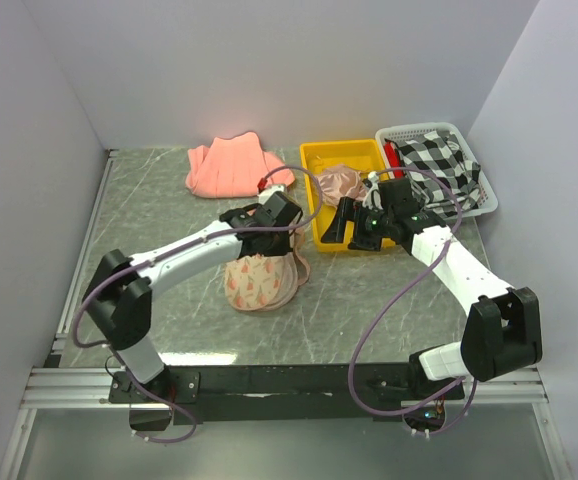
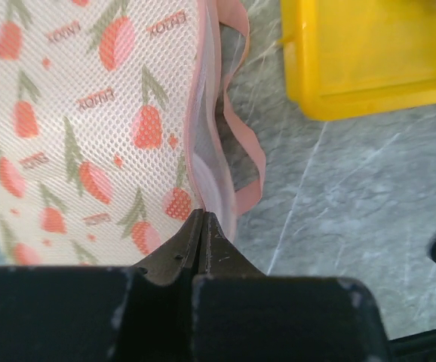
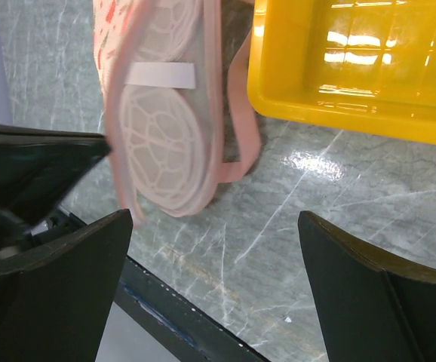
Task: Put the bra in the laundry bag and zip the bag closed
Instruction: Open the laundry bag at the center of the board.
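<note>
The laundry bag (image 1: 260,282), beige mesh with red-orange prints and pink edging, sits in the middle of the table. My left gripper (image 1: 266,238) is shut on its pink edge, and the left wrist view shows the jaws (image 2: 203,220) pinched on the zip edge of the bag (image 2: 90,128). The shiny pink bra (image 1: 337,185) lies in the yellow bin (image 1: 321,160). My right gripper (image 1: 357,232) is open and empty at the bin's front edge. In its wrist view the open gripper (image 3: 214,249) hangs over bare table, with the bag (image 3: 165,128) to the upper left.
A folded salmon-pink cloth (image 1: 234,165) lies at the back. A white basket (image 1: 479,205) with a black-and-white checked cloth (image 1: 439,160) stands right of the bin. The yellow bin also shows in both wrist views (image 2: 369,68) (image 3: 354,68). The table's near edge (image 3: 180,324) is close.
</note>
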`<state>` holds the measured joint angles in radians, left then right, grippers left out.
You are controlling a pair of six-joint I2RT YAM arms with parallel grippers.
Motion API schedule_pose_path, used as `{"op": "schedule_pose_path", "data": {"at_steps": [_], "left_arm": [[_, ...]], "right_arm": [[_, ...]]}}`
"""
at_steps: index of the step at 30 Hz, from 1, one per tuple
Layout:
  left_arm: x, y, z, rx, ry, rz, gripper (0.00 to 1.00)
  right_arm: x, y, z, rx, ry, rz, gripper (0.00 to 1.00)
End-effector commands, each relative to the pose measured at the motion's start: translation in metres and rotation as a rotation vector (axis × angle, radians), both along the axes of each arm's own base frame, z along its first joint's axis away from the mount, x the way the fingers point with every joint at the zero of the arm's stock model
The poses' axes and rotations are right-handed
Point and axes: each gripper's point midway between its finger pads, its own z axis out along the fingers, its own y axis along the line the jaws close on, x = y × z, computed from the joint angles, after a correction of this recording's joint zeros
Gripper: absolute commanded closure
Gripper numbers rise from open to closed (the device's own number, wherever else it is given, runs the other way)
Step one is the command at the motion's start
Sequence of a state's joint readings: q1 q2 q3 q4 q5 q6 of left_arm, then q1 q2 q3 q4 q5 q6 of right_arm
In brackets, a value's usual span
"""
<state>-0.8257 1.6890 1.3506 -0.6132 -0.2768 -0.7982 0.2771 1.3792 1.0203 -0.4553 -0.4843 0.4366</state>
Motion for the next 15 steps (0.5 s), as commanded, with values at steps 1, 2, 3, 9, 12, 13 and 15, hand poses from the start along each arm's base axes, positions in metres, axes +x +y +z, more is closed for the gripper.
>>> {"op": "schedule_pose_path", "data": {"at_steps": [1, 2, 3, 9, 12, 13, 15], "left_arm": [[0.002, 0.011, 0.042, -0.008, -0.082, 0.027, 0.99], [0.002, 0.013, 0.046, -0.007, -0.087, 0.037, 0.99], [0.002, 0.016, 0.056, -0.024, -0.105, 0.043, 0.99], [-0.007, 0.053, 0.055, -0.018, -0.113, 0.153, 0.99], [-0.017, 0.075, 0.06, -0.045, -0.136, 0.228, 0.99], [-0.019, 0.081, 0.061, -0.049, -0.142, 0.25, 0.99], [-0.025, 0.103, 0.064, -0.051, -0.157, 0.32, 0.99]], "right_arm": [[0.003, 0.006, 0.007, 0.03, -0.033, 0.019, 0.01], [0.003, 0.007, 0.009, 0.032, -0.037, 0.02, 0.01], [0.002, 0.008, 0.01, 0.035, -0.038, 0.023, 0.01], [-0.009, 0.037, 0.017, 0.091, -0.041, 0.139, 0.01], [-0.015, 0.062, 0.016, 0.131, -0.025, 0.2, 0.01], [-0.016, 0.067, 0.015, 0.138, -0.019, 0.212, 0.02], [-0.016, 0.081, 0.011, 0.152, -0.004, 0.233, 0.02]]}}
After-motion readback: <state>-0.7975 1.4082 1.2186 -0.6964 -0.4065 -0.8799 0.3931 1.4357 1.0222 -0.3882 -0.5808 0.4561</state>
